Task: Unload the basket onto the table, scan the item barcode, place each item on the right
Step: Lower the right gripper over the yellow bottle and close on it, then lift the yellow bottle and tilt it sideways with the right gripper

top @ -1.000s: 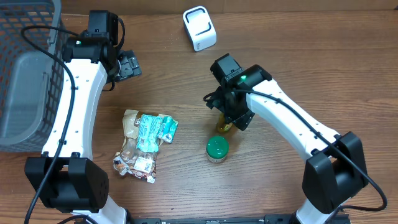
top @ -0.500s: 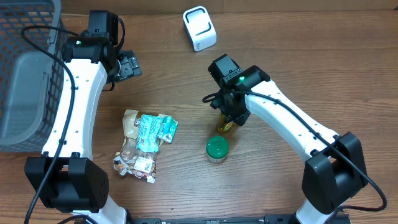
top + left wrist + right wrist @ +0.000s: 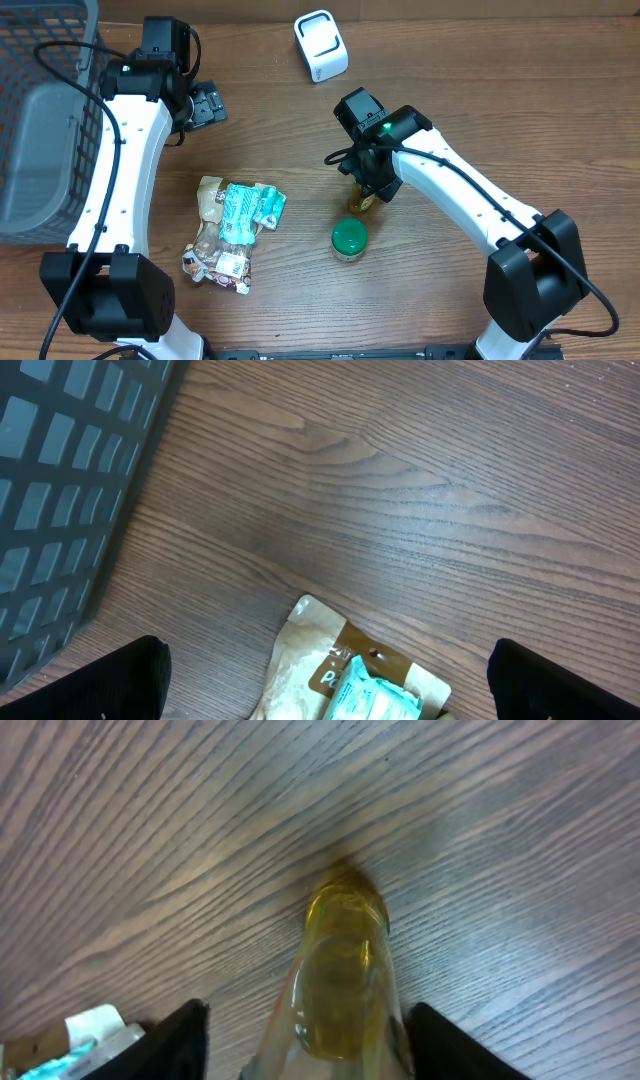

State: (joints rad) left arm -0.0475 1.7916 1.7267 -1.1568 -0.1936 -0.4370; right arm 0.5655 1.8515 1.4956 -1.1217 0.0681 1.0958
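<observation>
A clear bottle (image 3: 340,960) of yellow liquid stood on the wooden desk (image 3: 150,840), between the black fingers (image 3: 175,1045) of the end effector (image 3: 310,1012). A strip of desk showed on the bottle's left side. The corner of a packet (image 3: 95,1030) lay at the near left.

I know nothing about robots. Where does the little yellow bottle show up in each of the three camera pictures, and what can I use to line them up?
Overhead: the yellow bottle sits right of centre, just above the green-lidded jar.
Left wrist: not in it.
Right wrist: the bottle fills the lower centre, close up.
Shared landmark: the snack packets, left of centre overhead, at the bottom edge in the left wrist view, in the bottom left corner in the right wrist view.
</observation>
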